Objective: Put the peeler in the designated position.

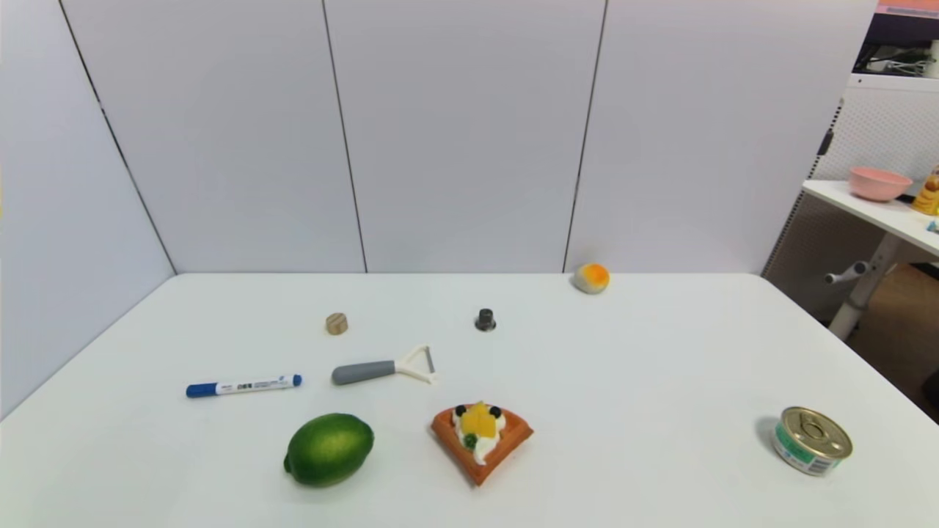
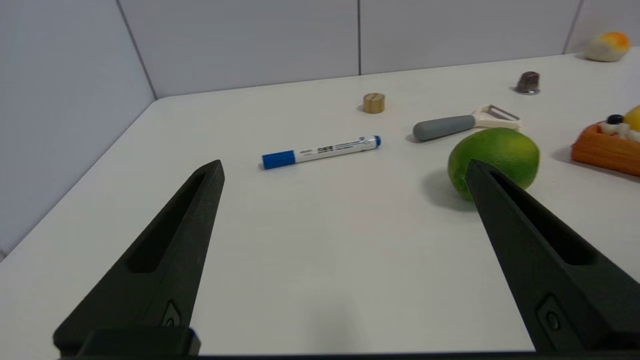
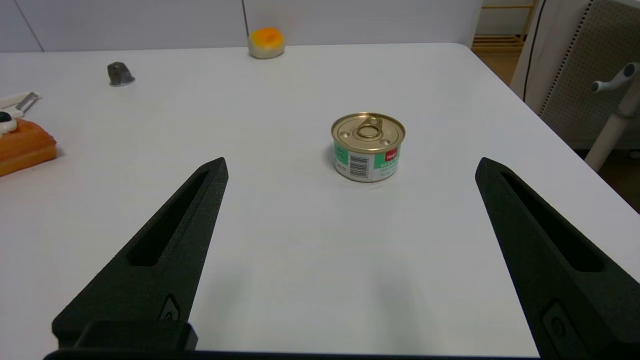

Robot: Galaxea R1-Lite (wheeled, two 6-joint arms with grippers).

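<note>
The peeler point(image 1: 385, 368) lies flat on the white table point(image 1: 623, 367), left of centre, grey handle pointing left and white forked head to the right. It also shows in the left wrist view as the peeler point(image 2: 462, 123), just behind the lime, and its head tip shows in the right wrist view as the peeler point(image 3: 20, 101). My left gripper point(image 2: 345, 167) is open over the near left of the table, well short of the peeler. My right gripper point(image 3: 350, 166) is open at the near right, facing the tin. Neither arm shows in the head view.
Around the peeler lie a blue-capped marker point(image 1: 243, 385), a green lime point(image 1: 329, 449), a waffle slice with fruit point(image 1: 480, 438), a wooden disc point(image 1: 336, 323) and a dark knob point(image 1: 485, 320). An orange-topped ball point(image 1: 591, 278) sits at the back, a tin point(image 1: 811, 440) at the right.
</note>
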